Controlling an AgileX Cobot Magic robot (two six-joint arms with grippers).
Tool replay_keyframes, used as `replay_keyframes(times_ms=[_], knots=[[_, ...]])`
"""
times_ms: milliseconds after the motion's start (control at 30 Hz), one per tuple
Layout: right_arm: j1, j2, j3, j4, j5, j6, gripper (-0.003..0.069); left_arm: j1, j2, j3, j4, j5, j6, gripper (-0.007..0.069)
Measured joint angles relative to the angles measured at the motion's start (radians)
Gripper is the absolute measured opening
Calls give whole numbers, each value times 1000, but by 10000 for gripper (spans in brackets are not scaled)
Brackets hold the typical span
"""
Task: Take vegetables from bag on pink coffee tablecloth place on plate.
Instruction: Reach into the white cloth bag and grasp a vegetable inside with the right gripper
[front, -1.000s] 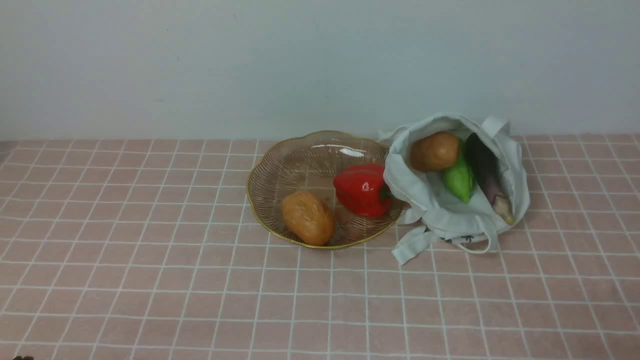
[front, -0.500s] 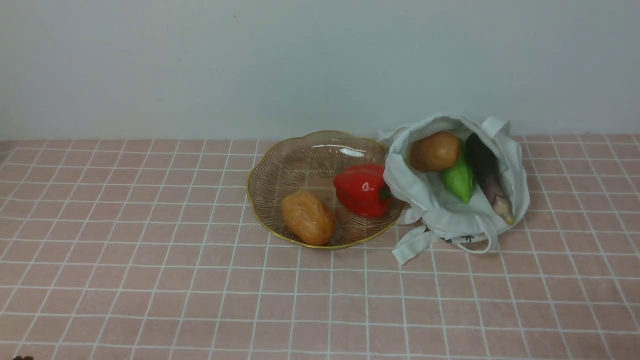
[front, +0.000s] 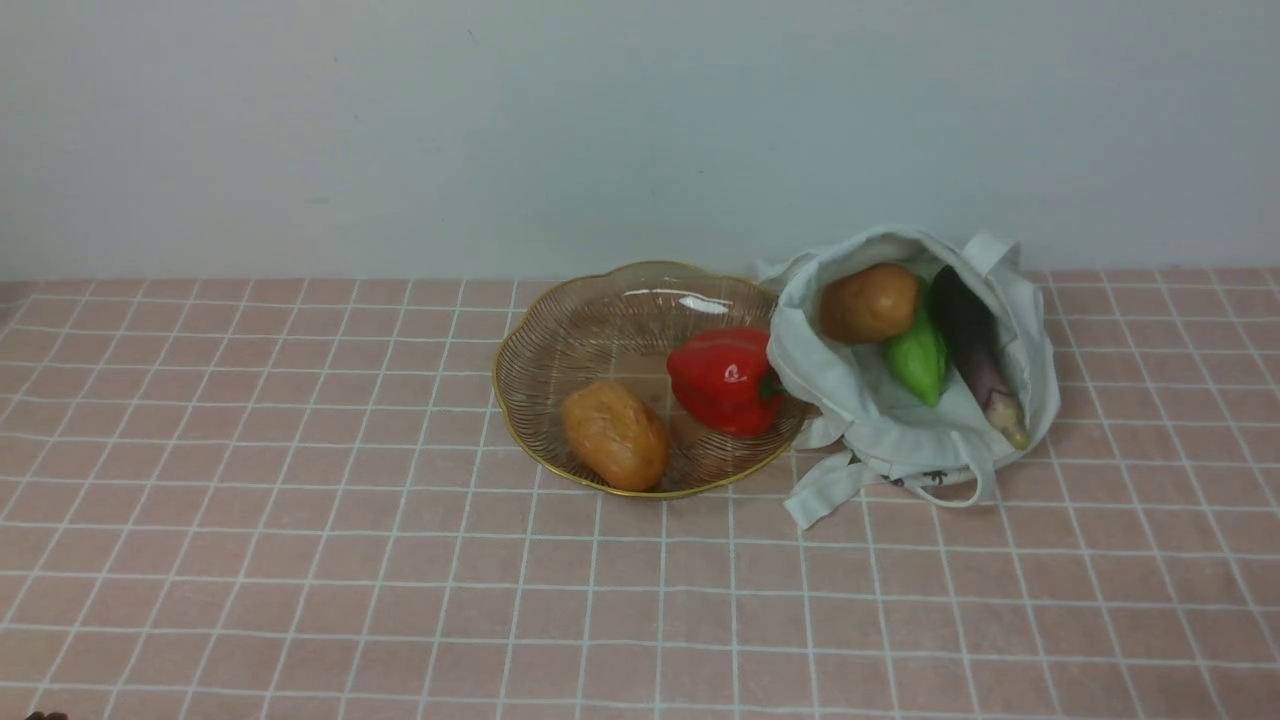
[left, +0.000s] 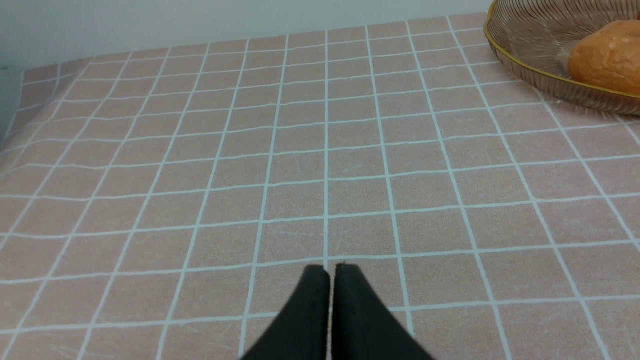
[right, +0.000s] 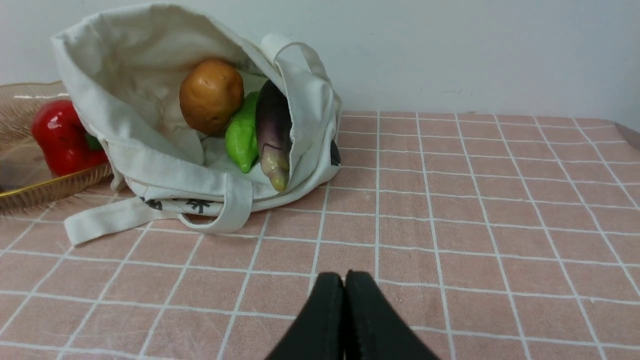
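The off-white bag (front: 900, 430) lies open on the pink grid tablecloth (front: 300, 560), right of the glass plate (front: 520, 350). In the bag are a brown potato (front: 868, 302), a green pepper (front: 918, 358) and a dark purple eggplant (front: 975, 350); they also show in the right wrist view: potato (right: 211, 95), pepper (right: 242, 132), eggplant (right: 274, 132). On the plate lie a brown potato (front: 615, 435) and a red bell pepper (front: 725, 378). My left gripper (left: 330, 272) is shut and empty over bare cloth. My right gripper (right: 344, 279) is shut and empty, short of the bag (right: 150, 165). Neither arm shows in the front view.
A pale wall (front: 640, 130) closes the far side right behind the plate and bag. The bag's strap handles (front: 830, 490) trail onto the cloth toward me. The cloth's left edge (left: 15, 100) shows in the left wrist view, its right edge (right: 627, 132) in the right wrist view.
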Motion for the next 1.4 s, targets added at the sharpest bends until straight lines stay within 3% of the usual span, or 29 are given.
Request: replay_keyframes(times_ms=[100, 200, 233, 300, 367, 467, 567, 767, 867, 967, 1067, 1167, 1267, 1400], knots=[[0, 0, 0, 7, -8, 12, -15, 0, 0, 0, 0, 0, 0, -4], [0, 0, 3, 209, -97, 133, -15, 0, 0, 0, 0, 0, 0, -4], [0, 0, 3, 368, -151, 221, -15, 0, 0, 0, 0, 0, 0, -4], [0, 0, 3, 464, -173, 267, -15, 0, 0, 0, 0, 0, 0, -4], [0, 0, 3, 647, -202, 332, -15, 0, 0, 0, 0, 0, 0, -4], [0, 0, 3, 792, -212, 349, -15, 0, 0, 0, 0, 0, 0, -4], [-1, 0, 3, 852, -212, 329, -15, 0, 0, 0, 0, 0, 0, -4], [-1, 0, -131, 842, -166, 139, -15, 0, 0, 0, 0, 0, 0, -4], [-2, 48, -351, 770, -119, -82, -15, 0, 0, 0, 0, 0, 0, -4], [-2, 164, -494, 702, -25, -155, -15, 0, 0, 0, 0, 0, 0, -4], [-2, 303, -598, 607, 141, -168, -15, 0, 0, 0, 0, 0, 0, -4], [-2, 517, -707, 467, 406, -133, -13, 0, 0, 0, 0, 0, 0, -4], [-2, 702, -738, 401, 507, -97, -13, 0, 0, 0, 0, 0, 0, -4], [-2, 925, -764, 389, 515, -107, -11, 0, 0, 0, 0, 0, 0, -4]])
